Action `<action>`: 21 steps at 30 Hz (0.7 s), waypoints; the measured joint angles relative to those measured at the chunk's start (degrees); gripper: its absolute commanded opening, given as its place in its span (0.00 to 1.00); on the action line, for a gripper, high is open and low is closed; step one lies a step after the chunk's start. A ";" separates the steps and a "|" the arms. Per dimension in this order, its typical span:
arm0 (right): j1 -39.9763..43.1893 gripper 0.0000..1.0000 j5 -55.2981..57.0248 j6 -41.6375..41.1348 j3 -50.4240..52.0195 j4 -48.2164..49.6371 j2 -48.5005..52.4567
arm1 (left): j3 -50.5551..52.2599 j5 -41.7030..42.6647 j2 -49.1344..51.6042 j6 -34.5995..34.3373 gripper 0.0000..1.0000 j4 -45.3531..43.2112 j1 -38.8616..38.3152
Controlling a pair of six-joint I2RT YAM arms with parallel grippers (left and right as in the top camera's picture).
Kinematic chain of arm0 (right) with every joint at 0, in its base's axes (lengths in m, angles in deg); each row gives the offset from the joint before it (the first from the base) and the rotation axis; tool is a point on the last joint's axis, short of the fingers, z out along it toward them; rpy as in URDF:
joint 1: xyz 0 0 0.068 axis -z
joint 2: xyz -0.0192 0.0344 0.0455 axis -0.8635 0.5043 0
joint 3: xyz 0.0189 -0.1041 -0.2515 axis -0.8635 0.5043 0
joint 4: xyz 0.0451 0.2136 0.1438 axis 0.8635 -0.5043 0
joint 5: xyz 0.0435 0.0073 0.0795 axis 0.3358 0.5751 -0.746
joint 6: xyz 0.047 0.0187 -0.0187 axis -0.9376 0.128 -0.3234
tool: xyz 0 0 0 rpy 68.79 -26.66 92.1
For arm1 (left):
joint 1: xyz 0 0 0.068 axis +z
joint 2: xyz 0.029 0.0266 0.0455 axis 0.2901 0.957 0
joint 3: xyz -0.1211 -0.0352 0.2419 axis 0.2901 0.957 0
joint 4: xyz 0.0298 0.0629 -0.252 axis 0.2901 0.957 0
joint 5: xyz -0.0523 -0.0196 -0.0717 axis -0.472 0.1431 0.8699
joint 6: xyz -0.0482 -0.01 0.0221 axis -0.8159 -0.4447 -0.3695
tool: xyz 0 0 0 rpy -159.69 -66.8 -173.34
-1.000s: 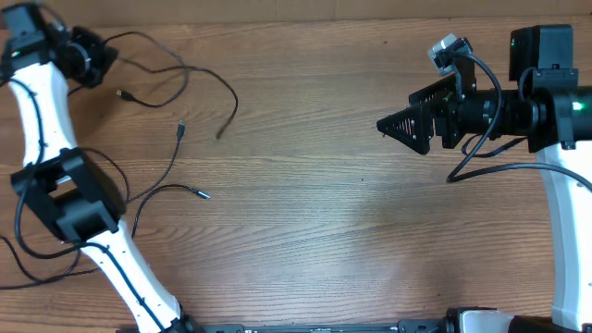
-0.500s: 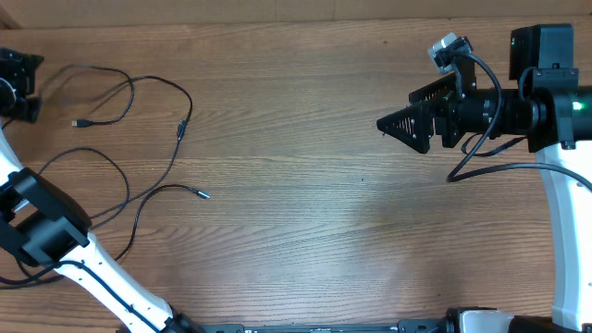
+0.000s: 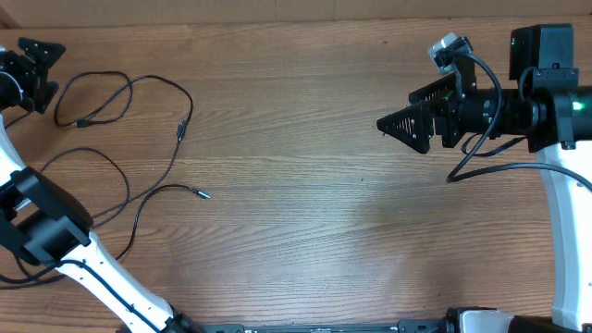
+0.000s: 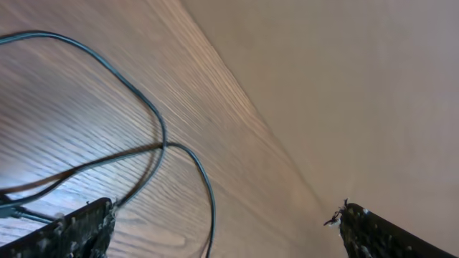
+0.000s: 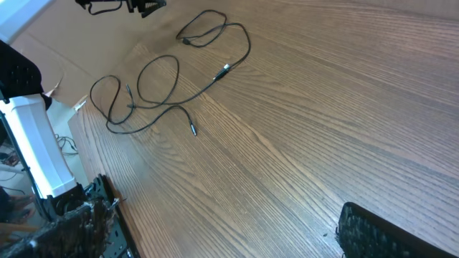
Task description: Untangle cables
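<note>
Several thin black cables (image 3: 132, 85) lie in loose crossing loops on the left part of the wooden table (image 3: 305, 222). One plug (image 3: 182, 129) lies at the loops' right, another plug (image 3: 202, 193) lower down. My left gripper (image 3: 48, 72) is open at the far left edge, just left of the loops. In the left wrist view a cable (image 4: 161, 132) crosses itself and runs down between the wide-apart fingers (image 4: 72, 229) without being gripped. My right gripper (image 3: 384, 125) hovers open far to the right, away from the cables (image 5: 224, 69).
The thicker black cords of the arms (image 3: 499, 162) hang by the right arm and the left arm (image 3: 55, 231). A pale wall or board (image 4: 344, 86) rises along the table's far edge.
The left gripper pulled a cable toward the far left edge, then opened and let it go. The loops now lie farther left. The right arm has not moved.
</note>
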 measured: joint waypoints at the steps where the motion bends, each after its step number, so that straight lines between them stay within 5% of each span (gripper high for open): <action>1: 0.00 1.00 0.00 0.02 0.00 0.00 0.00 | 0.02 0.63 -0.59 1.86 1.00 0.85 -0.26; 11: 0.00 1.00 1.18 0.02 0.00 0.02 0.00 | 0.00 0.31 -20.04 20.33 1.00 14.05 -10.95; 21: -0.02 1.00 5.84 0.04 0.00 -0.35 0.00 | -0.22 -18.32 -32.41 31.47 1.00 34.05 -32.17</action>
